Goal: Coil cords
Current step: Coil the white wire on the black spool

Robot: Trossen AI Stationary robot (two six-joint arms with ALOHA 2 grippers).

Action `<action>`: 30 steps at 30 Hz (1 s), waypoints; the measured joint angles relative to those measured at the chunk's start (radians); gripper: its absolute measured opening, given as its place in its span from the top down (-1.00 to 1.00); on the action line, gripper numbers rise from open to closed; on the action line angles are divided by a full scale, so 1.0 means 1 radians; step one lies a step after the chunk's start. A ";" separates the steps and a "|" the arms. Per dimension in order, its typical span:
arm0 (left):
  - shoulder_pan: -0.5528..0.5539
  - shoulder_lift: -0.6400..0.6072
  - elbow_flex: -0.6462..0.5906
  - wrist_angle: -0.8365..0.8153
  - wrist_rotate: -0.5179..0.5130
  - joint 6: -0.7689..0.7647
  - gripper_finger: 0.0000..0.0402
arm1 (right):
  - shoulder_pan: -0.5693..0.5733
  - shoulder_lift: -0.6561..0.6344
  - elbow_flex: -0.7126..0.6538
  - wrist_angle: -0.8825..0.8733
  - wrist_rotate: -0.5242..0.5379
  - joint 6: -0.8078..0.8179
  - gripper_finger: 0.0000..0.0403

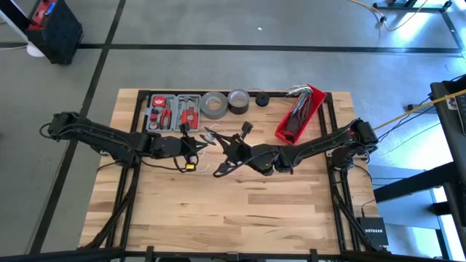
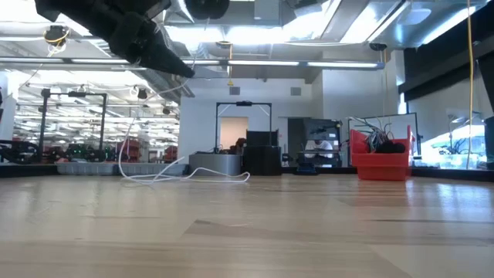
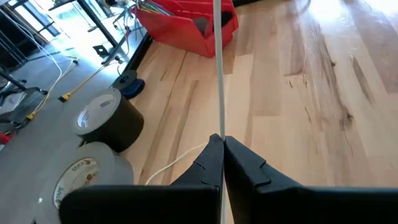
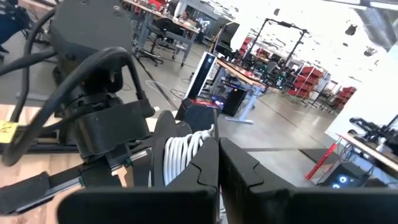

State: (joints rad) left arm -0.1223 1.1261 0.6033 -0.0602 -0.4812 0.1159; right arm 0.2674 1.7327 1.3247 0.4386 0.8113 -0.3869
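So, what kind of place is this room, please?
Probably a robotics lab or workshop in a large industrial hall. A wooden workbench carries a tool kit and tape rolls, and the low view shows more benches and equipment racks under strip lights.

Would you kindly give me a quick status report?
Left gripper shut on white cord. Right gripper shut beside coiled turns. Tape rolls nearby.

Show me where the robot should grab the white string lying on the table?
Probably the slack stretch of the white cord lying on the table, near where it hangs down from the raised arm. Come straight down from above, with a finger on either side of it. It is thin, limp and lies flat, so a sideways approach would likely just push it.
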 joint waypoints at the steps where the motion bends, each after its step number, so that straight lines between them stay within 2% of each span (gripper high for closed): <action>1: 0.000 0.001 -0.001 -0.003 0.000 0.000 1.00 | 0.002 -0.001 0.000 0.000 0.002 -0.009 0.97; 15: 0.000 0.002 -0.002 -0.096 0.000 0.036 1.00 | 0.066 -0.037 0.002 0.029 0.069 -0.086 0.97; 30: 0.015 0.002 -0.004 -0.173 -0.002 0.094 1.00 | 0.100 -0.049 0.003 0.056 0.076 -0.119 0.97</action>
State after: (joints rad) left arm -0.1075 1.1286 0.5995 -0.2337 -0.4828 0.2104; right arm 0.3672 1.6833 1.3277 0.4942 0.8872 -0.5056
